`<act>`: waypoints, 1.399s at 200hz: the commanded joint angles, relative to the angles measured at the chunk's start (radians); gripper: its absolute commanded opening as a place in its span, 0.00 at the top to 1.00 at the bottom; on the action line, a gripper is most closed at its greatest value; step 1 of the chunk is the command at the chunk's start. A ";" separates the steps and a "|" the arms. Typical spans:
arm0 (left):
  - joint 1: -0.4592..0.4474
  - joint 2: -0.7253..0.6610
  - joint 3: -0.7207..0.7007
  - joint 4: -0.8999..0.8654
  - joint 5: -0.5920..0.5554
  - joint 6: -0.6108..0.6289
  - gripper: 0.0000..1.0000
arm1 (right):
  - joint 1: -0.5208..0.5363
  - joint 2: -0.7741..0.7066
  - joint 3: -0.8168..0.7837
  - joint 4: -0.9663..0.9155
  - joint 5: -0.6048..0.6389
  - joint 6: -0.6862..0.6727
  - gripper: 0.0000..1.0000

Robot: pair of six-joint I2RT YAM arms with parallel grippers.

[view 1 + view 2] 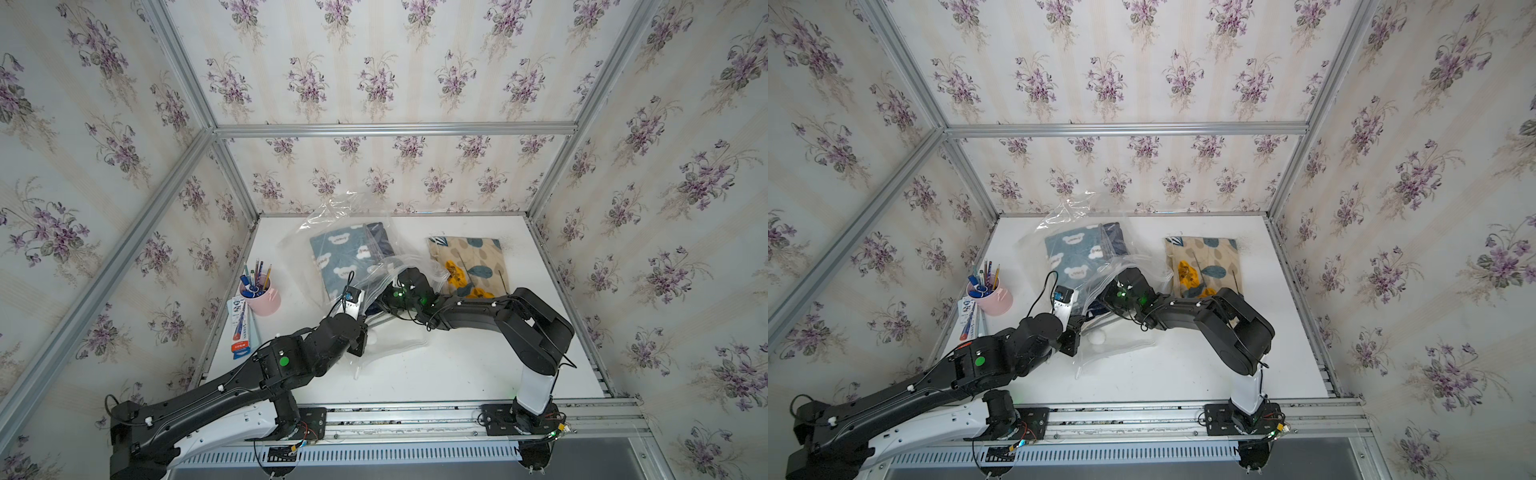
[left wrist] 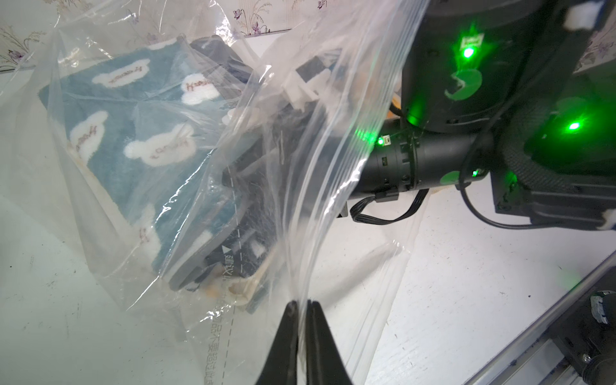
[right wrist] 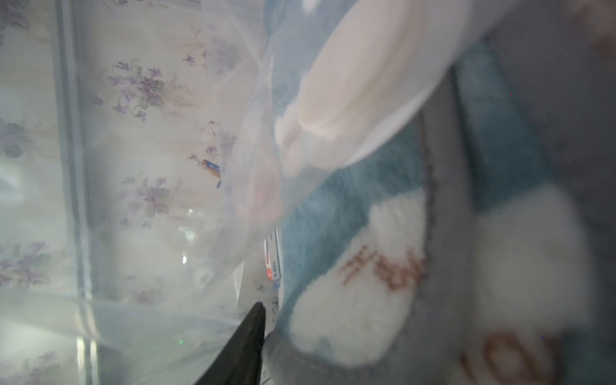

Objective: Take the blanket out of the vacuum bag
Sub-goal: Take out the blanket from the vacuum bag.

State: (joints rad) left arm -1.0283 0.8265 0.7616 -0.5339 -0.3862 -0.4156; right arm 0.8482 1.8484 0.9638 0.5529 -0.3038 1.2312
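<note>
White tabletop (image 1: 457, 365), floral-papered booth. A large clear crinkly plastic vacuum bag (image 1: 332, 216) lies mid-table, with a folded blue cloud-print fleece blanket (image 1: 340, 257) inside. Left gripper (image 2: 301, 305) is clenched on the bag's zip rim, holding the mouth up. Right gripper (image 2: 250, 170) is inside the mouth, one finger (image 3: 250, 333) beside the blanket's edge; whether it grips, cannot tell. Step: reaching in. Next, likely: pinch the fold firmly and draw it out against the left's hold.
</note>
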 commanded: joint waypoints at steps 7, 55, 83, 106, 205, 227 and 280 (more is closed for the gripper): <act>0.001 0.002 -0.001 0.008 -0.007 0.005 0.90 | 0.000 -0.010 -0.013 0.042 -0.013 0.019 0.49; 0.001 -0.004 -0.013 0.010 0.000 -0.004 0.90 | 0.001 0.001 -0.038 0.053 -0.012 0.031 0.47; 0.001 -0.007 -0.020 0.015 0.001 -0.005 0.90 | 0.002 -0.005 -0.042 0.043 -0.001 0.033 0.43; 0.001 -0.002 -0.022 0.022 0.003 -0.005 0.90 | 0.002 0.010 -0.034 0.038 -0.011 0.041 0.39; 0.001 0.009 -0.027 0.035 0.006 -0.001 0.90 | 0.008 0.007 -0.029 0.059 -0.057 0.082 0.31; 0.001 0.024 -0.026 0.040 0.009 0.003 0.90 | 0.010 -0.004 -0.060 0.083 -0.063 0.098 0.31; 0.001 0.031 -0.027 0.041 0.009 0.004 0.90 | 0.009 -0.018 -0.111 0.139 -0.050 0.121 0.32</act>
State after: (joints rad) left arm -1.0283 0.8585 0.7353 -0.5144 -0.3748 -0.4160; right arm 0.8574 1.8439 0.8646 0.6464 -0.3557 1.3308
